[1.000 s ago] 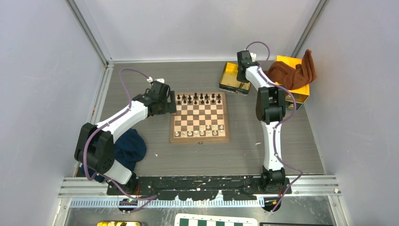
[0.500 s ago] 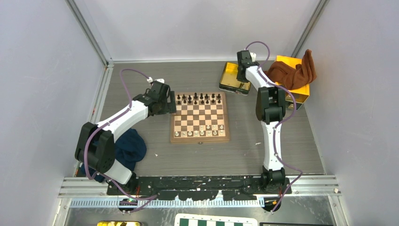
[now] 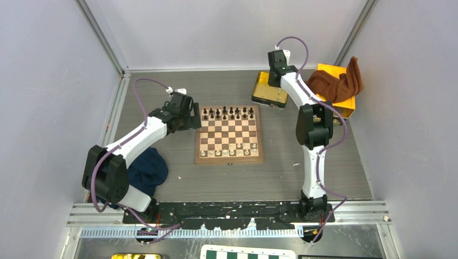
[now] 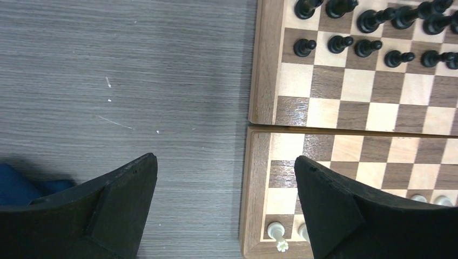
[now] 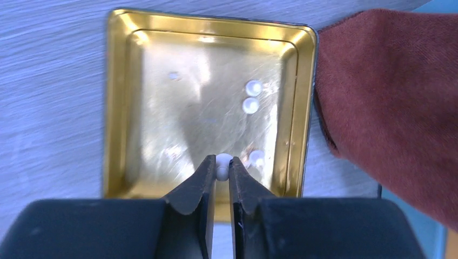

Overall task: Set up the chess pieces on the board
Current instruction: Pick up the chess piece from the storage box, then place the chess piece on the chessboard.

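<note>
Gold-coloured metal makes up the shallow square tray (image 5: 116, 108) at the far right of the table, and there we find the piece in hand. It is a tiny cream-white turned chess piece (image 5: 222, 159), nipped between the tips of the right gripper (image 5: 222, 168), whose jaws stand almost together, clamped on it. It hangs clear of the tray floor. A few more cream pieces (image 5: 254, 87) lie loose in the tray, beside a rust-brown cloth (image 5: 389, 97).

We judge such a piece light, hard and smooth, apt to twist or squirt out of a pinch. We think it best held at the waist of its stem, not the rounded head, and kept upright.

Mid-table, right next to the tray, lies the small wooden chessboard (image 3: 229, 133), with dark pieces (image 3: 229, 113) along its far rows and cream ones (image 3: 229, 150) along its near rows. At the board's left edge hangs the left gripper (image 4: 225, 162), jaws wide apart, holding nothing.
</note>
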`<move>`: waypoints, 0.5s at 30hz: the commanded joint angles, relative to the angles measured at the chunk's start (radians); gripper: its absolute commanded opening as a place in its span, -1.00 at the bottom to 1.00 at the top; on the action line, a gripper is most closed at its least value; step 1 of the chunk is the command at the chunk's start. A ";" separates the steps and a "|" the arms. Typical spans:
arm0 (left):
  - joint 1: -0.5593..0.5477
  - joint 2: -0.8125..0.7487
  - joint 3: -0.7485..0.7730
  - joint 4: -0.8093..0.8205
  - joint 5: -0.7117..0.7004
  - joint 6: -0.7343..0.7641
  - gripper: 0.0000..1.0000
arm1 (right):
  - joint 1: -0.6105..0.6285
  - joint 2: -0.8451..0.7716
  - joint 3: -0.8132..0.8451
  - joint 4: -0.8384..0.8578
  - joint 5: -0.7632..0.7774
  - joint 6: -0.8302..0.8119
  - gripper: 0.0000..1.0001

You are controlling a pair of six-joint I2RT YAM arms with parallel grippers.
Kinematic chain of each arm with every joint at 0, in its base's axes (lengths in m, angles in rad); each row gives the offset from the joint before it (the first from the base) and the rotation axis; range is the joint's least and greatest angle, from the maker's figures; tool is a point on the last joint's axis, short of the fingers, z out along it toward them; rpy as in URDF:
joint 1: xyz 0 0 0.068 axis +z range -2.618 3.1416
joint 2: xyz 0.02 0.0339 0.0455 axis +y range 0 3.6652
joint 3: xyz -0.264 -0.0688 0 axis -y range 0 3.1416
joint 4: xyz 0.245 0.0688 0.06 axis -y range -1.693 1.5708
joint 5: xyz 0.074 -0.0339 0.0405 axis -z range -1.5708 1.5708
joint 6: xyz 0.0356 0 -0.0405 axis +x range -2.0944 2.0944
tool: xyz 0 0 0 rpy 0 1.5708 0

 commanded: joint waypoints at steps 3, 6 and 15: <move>0.006 -0.106 -0.020 0.004 -0.028 0.002 0.96 | 0.120 -0.223 -0.105 0.040 0.046 -0.043 -0.94; 0.006 -0.127 -0.028 0.005 -0.031 0.000 0.96 | 0.190 -0.294 -0.170 0.034 0.059 -0.052 -0.95; 0.006 -0.162 -0.045 0.011 -0.030 -0.006 0.97 | 0.437 -0.470 -0.351 -0.020 0.060 -0.037 -0.99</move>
